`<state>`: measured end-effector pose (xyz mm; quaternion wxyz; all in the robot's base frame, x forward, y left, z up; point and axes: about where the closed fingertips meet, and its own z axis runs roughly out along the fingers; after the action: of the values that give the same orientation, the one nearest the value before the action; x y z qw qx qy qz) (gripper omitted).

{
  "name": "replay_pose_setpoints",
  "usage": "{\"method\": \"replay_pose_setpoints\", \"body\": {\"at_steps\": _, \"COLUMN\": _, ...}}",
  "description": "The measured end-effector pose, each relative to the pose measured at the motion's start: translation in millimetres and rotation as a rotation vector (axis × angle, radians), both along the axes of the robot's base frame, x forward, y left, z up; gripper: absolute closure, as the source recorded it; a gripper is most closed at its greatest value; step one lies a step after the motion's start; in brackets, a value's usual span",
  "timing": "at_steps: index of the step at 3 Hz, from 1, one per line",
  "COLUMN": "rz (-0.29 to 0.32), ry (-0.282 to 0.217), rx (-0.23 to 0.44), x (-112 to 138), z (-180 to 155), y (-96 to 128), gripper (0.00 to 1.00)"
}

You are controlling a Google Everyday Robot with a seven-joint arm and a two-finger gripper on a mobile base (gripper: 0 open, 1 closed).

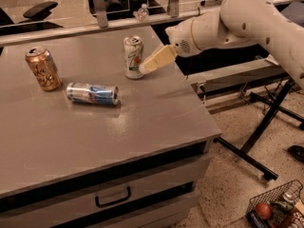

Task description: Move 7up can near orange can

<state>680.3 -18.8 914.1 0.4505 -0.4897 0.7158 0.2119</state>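
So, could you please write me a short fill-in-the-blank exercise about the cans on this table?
1. The blue and silver can lies on its ___ on the table.
2. The 7up can stands ___.
3. The gripper is right beside the ___ can, on the side away from the orange can.
Missing words: side; upright; 7up.

7up can (133,57): white-silver, green band, silver top, upright, far middle of table (156,113) | orange can (42,69): copper, dark lettering, upright, far left, well apart | gripper (147,66): against 7up can's right side
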Motion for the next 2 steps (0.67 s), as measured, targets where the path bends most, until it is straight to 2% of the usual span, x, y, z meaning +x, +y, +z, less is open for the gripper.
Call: {"method": "replay_pose_setpoints", "body": {"at_steps": 2, "rz": 0.052, "ry": 0.026, "rx": 0.002, "x": 20, "z": -11, "y": 37, "gripper": 0.00}}
